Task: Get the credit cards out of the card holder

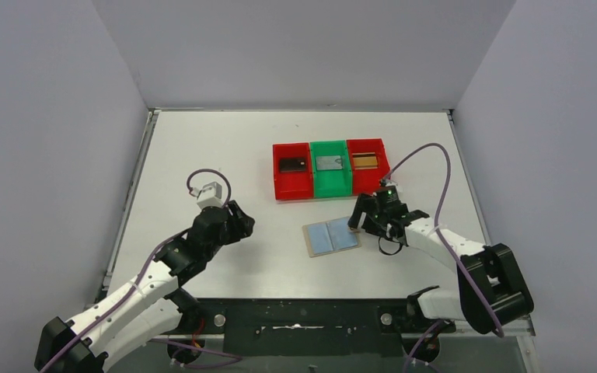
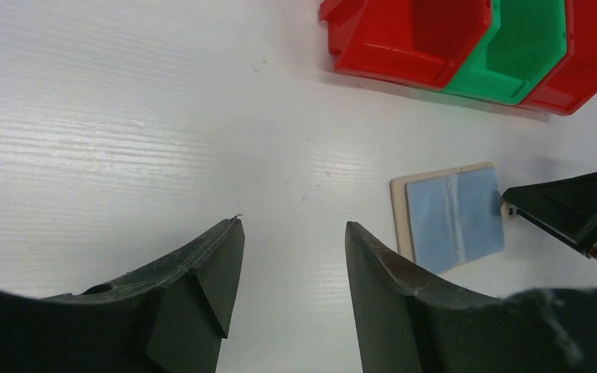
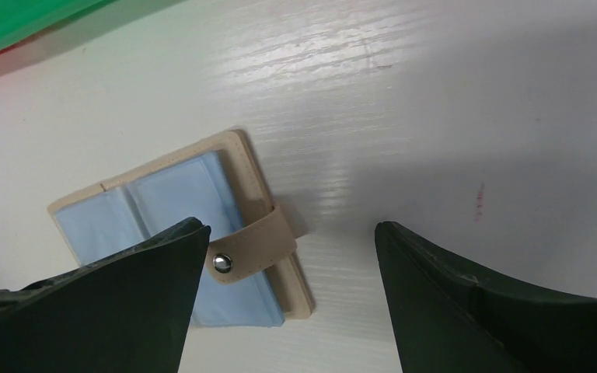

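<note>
The card holder (image 1: 332,235) is seen lying flat & open on the tabletop (image 1: 202,148), blue lining (image 3: 163,194) up, just in front of the row of 3 bins. One card is seen in each bin: the dark card (image 1: 292,165) in the left red bin (image 1: 291,186), the silver-grey card (image 1: 329,162) in the green bin (image 1: 329,183), and the gold-brown card (image 1: 364,161) in the right red bin (image 1: 368,180). No card edge is seen on the lining in either wrist view, tho part of it is hidden behind a finger, so the pockets can't be fully checked. The removal step is judged done or v. nearly so, & what's in hand looks like the wrap-up. The right claw (image 1: 364,223) is held low at the holder's right edge, by the snap tab (image 3: 253,250), jaws spread wide w/ nothing between them. The left claw (image 1: 237,221) is held over bare tabletop, well apart from the holder, jaws moderately parted, nothing gripped. Next move, as judged: the pockets are to be confirmed empty. If a card remains, the holder must be pinned by one claw & the card edge pinched by the other. Otherwise both arms are to be lifted clear w/o the tab being snagged.
</note>
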